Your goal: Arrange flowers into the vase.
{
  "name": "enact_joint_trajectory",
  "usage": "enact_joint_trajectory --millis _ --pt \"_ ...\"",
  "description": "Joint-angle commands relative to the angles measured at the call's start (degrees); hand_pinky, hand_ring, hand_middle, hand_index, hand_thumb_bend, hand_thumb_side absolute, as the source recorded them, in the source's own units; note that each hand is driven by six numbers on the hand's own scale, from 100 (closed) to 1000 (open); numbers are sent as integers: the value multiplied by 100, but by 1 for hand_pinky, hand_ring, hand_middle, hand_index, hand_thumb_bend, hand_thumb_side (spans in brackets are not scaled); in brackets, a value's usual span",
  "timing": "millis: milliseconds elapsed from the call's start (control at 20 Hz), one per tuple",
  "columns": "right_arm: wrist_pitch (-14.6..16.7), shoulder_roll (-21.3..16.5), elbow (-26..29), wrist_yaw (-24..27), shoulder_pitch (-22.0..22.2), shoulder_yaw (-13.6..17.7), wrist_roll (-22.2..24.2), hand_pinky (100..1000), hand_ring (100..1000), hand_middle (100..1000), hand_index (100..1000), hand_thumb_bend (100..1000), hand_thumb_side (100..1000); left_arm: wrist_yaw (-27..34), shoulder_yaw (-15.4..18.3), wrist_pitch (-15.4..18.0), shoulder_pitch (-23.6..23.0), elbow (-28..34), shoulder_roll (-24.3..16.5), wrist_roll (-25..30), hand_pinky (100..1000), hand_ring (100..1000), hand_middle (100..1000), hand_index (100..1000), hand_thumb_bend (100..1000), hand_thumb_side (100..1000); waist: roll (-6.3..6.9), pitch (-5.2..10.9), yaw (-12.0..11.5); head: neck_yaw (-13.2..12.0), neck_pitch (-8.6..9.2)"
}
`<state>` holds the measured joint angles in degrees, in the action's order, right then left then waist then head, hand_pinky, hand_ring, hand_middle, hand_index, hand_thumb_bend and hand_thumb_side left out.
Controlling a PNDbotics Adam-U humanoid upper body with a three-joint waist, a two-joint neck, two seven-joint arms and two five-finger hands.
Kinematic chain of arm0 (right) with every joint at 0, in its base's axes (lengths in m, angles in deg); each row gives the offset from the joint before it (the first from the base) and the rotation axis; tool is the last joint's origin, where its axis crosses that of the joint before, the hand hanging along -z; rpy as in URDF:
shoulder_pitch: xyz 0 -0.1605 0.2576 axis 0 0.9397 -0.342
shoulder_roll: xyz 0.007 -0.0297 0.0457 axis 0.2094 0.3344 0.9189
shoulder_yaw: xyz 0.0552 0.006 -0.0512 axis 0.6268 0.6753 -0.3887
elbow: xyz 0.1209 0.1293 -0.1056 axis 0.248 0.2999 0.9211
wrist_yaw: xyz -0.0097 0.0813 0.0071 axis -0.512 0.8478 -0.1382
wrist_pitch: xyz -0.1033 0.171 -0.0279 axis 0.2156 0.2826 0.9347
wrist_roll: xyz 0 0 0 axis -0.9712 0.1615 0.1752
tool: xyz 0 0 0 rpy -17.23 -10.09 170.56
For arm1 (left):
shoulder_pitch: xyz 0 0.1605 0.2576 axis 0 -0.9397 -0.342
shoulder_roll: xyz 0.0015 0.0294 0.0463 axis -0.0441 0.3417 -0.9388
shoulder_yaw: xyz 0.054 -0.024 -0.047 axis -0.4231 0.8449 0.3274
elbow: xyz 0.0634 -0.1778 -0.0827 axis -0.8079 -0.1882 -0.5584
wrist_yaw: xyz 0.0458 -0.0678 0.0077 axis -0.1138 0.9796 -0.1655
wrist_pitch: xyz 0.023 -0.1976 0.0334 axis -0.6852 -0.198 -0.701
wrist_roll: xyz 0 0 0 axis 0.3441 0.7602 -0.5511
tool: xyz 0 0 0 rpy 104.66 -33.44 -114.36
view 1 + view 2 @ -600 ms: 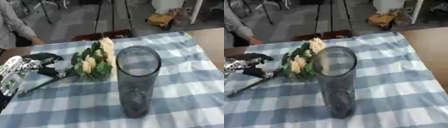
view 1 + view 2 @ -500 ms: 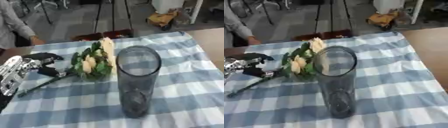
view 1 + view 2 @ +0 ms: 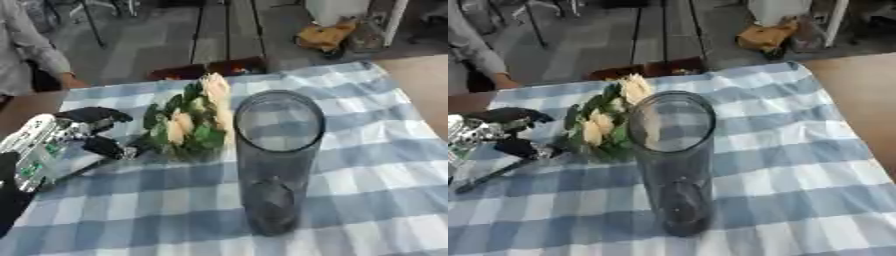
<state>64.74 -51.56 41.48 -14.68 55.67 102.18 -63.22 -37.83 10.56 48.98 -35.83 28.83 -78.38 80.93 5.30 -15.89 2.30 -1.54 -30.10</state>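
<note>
A table covered in a blue-and-white checked cloth [image 3: 367,150] fills most of the view, tilted slightly in the frame. At about three o'clock, bare tan tabletop [image 3: 859,95] shows beyond the cloth's edge.

Near the centre stands a tall, clear, dark-tinted glass vase [image 3: 276,160], upright, its round mouth open toward the camera and nothing inside it.

Just beside the vase, toward ten o'clock, lies a bunch of flowers [image 3: 194,125] — pale cream blooms among green leaves — resting on the cloth with the blooms pointing toward twelve o'clock. The leaves come close to the vase's rim, but whether they touch it cannot be told. A dark stem [image 3: 496,172] runs from the bunch toward eight o'clock.

At nine o'clock, the robot's left hand [image 3: 83,132], silver and black, comes in from the left edge. Its dark fingers are spread at the stem end of the bunch, thumb and fingers not closed on it. The right hand is not visible in either view.

Beyond the table, at twelve o'clock, is a grey floor [image 3: 140,45] with dark stand legs on it and a dark red object [image 3: 210,69] against the table's far edge. At one o'clock sit a yellow object [image 3: 328,35] and a white unit [image 3: 337,9]. A person in a grey sleeve [image 3: 35,45] stands at eleven o'clock — not touching the flowers.
</note>
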Motion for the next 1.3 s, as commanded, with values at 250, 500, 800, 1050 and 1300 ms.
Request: enact_joint_trajectory --millis 250,500,800,1050,1300 --pt "-7 -57 89 81 -57 1 49 808 795 523 814 100 764 -507 90 137 230 -129 49 -432 624 837 864 964 412 737 -6 77 26 -33 57" --pt "-21 -52 89 89 -59 -1 47 808 796 523 813 100 764 -676 92 212 271 -239 150 -637 600 804 843 953 413 729 9 69 43 -39 64" --pt "-25 -47 89 98 -65 0 34 809 798 522 813 100 760 -986 95 335 308 -449 258 -673 605 800 841 948 406 710 27 49 81 -48 86" --pt "-36 -43 89 111 -66 -3 30 810 800 521 813 100 754 -1087 102 409 320 -599 298 -604 605 802 841 951 393 694 43 35 87 -47 79" --pt "-55 -22 89 127 -67 -18 35 810 802 520 813 100 751 -1138 125 398 332 -665 326 -601 602 803 834 949 367 695 54 19 88 -58 94"
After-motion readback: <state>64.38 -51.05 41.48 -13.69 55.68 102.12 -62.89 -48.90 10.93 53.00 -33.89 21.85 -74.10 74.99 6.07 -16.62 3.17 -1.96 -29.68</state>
